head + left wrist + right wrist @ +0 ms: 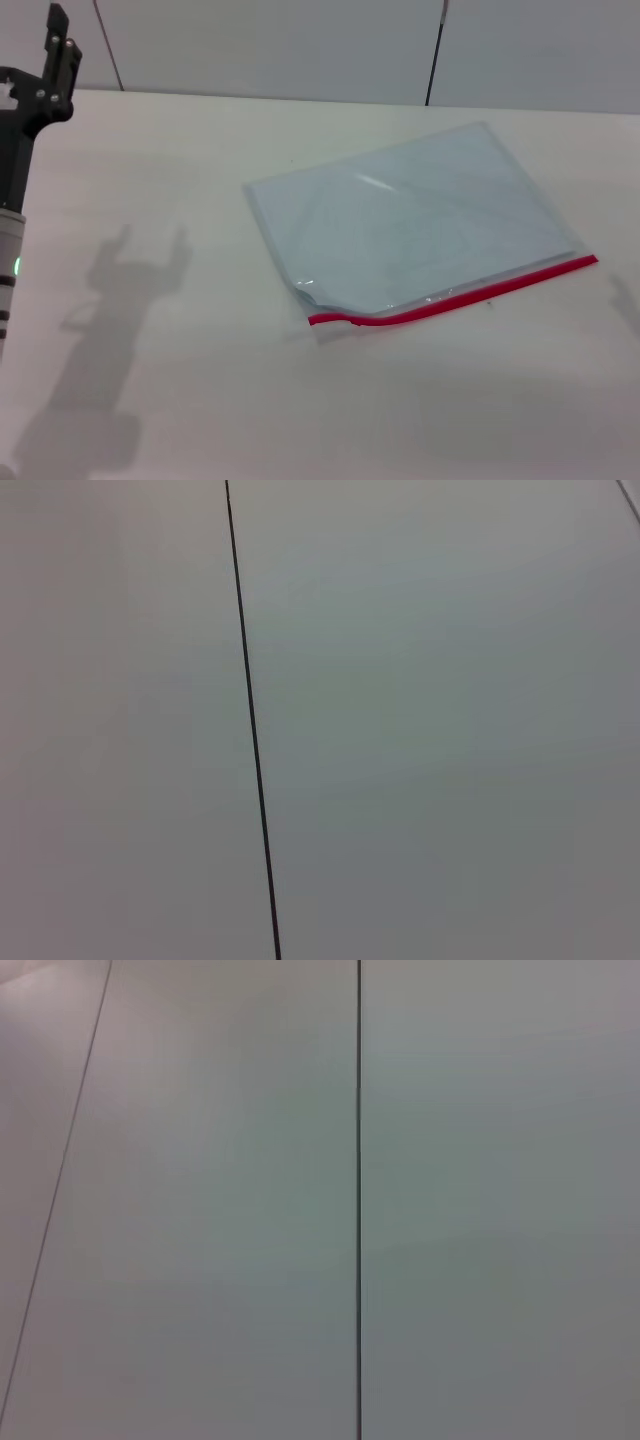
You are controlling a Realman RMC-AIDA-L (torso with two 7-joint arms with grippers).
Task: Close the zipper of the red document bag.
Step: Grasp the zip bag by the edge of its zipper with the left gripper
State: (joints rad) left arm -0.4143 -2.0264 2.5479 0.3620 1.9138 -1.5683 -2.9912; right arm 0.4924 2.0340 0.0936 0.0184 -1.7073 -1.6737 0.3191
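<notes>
— Where was the red document bag (420,220)?

— It lay flat on the white table (200,400), right of the middle and turned at a slant, in the head view. Its pale, see-through body reached back toward the wall (300,50).

— And the zipper (470,292)?

— It ran along the long edge nearest the robot, a thin red strip from the right corner down to the left one. Near the left end the strip buckled and the bag's corner was lifted and creased there.

— What of the left gripper (55,50)?

— It was raised at the far left edge of the view, well apart from the bag, fingers pointing up. They stood open. It held nothing.

— The right gripper?

— It did not appear in any view. Both wrist cameras showed only plain wall panels with dark seams.
</notes>
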